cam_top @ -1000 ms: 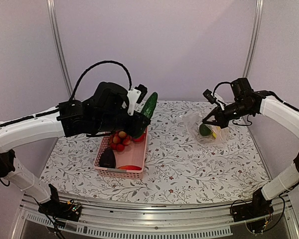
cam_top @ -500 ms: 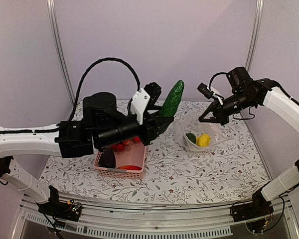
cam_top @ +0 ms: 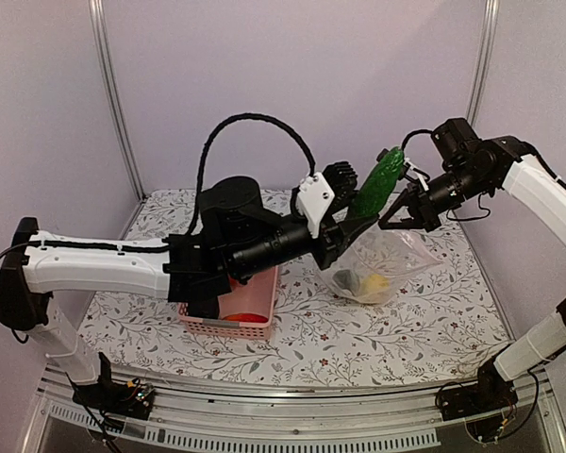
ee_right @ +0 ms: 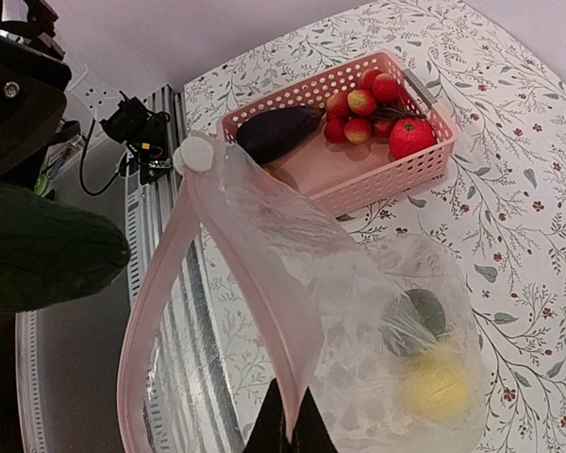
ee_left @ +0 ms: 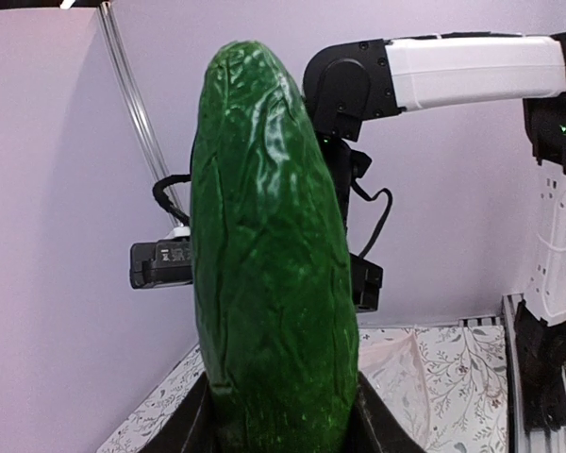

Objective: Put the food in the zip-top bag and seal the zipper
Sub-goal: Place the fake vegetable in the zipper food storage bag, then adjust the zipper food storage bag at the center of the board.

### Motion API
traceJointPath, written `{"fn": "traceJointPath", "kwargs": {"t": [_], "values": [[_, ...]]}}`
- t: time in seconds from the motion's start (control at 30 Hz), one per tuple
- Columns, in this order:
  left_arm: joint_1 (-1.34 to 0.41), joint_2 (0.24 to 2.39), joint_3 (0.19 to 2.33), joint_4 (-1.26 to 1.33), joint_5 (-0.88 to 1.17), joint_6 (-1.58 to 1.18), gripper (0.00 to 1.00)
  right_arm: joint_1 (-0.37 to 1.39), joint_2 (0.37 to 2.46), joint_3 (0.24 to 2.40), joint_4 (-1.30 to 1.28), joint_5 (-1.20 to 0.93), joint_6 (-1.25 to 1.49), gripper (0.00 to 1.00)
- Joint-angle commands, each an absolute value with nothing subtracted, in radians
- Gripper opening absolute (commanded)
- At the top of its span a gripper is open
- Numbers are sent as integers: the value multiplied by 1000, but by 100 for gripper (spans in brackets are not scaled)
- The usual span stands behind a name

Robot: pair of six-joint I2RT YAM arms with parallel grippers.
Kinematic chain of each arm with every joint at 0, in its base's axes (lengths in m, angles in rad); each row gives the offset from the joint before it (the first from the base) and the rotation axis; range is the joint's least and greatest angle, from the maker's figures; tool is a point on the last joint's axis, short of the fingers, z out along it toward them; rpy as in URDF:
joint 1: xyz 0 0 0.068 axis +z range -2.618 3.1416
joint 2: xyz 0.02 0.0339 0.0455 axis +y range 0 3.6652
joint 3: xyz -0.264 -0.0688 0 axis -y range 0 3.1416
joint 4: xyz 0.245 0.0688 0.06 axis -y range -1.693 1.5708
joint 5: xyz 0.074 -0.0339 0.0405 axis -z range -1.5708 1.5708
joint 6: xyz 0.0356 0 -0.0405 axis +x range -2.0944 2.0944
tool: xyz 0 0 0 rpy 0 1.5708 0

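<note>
Cucumber (cam_top: 377,182) (ee_left: 269,255) and bag (cam_top: 389,257) (ee_right: 358,311) are close together in mid-air. The left end effector (cam_top: 356,219) pinches the cucumber's lower end, holding it tilted just beside the bag's raised mouth. The right end effector (cam_top: 403,213) (ee_right: 288,422), jaws pressed together, grips the bag's pink-edged rim; the bag's bottom rests on the tabletop (cam_top: 406,330). Inside lie a lemon (cam_top: 375,281) (ee_right: 437,389) and 1 dark green piece (ee_right: 413,321). An eggplant (ee_right: 275,132) and red fruits (ee_right: 358,102) sit in the pink basket (cam_top: 255,327) (ee_right: 377,181).

place: robot lab cell | cues: aluminium frame posts (cam_top: 113,94); plain walls (cam_top: 292,75); table rail (cam_top: 264,415)
</note>
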State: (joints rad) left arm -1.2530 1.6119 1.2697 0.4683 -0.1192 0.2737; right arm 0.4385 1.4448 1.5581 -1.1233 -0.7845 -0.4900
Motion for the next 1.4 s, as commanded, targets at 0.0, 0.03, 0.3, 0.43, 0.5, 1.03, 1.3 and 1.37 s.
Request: {"fn": "traceJointPath", "kwargs": {"t": [0.0, 0.03, 0.3, 0.43, 0.5, 1.03, 1.3, 1.37], "values": [[-1264, 1695, 1344, 524, -97, 333, 33, 445, 1465, 1584, -1170, -837, -493, 0], [-1265, 1709, 1357, 518, -101, 335, 34, 445, 1465, 1582, -1169, -838, -493, 0], [-1265, 1776, 1375, 504, -166, 328, 58, 445, 1454, 1577, -1159, -839, -487, 0], [-1266, 1782, 1385, 507, -197, 313, 70, 446, 1453, 1575, -1153, -841, -485, 0], [-1267, 1774, 1389, 506, -199, 307, 72, 445, 1454, 1574, -1151, -841, -483, 0], [-1347, 1445, 1170, 387, -433, 147, 75, 299, 1481, 1642, -960, -552, -370, 0], [-1294, 1336, 983, -13, -692, -229, 77, 137, 1558, 1785, -830, -371, -327, 0], [-1270, 1324, 973, -162, -702, -343, 77, 137, 1546, 1777, -799, -384, -331, 0]]}}
